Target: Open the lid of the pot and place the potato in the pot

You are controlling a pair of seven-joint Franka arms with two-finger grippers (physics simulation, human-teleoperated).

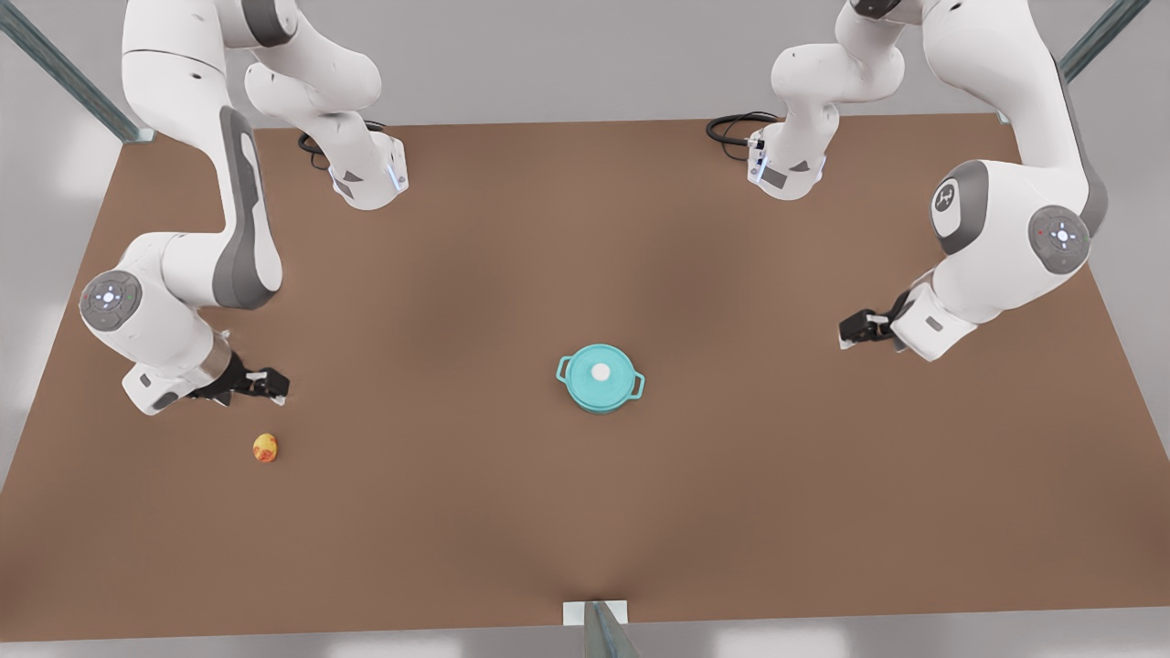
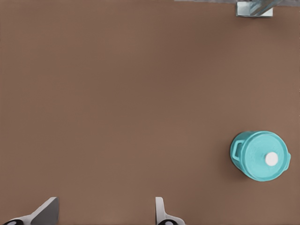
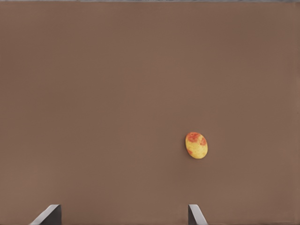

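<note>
Lid (image 1: 600, 372) sitting on pot (image 1: 585, 395); potato (image 1: 265, 447) lying apart. Left gripper (image 1: 848, 329), right gripper (image 1: 272, 384) hovering, fingers spread, empty. Next: left descending onto knob.

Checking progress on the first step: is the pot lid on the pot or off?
On. The pot lid sits flat and centred over the pot, white knob up, with no tool near it.

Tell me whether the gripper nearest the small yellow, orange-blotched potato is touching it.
Apart. In the right wrist view, bare brown table separates the open right gripper from the small yellow, orange-blotched potato; the front view shows the same gap.
</note>
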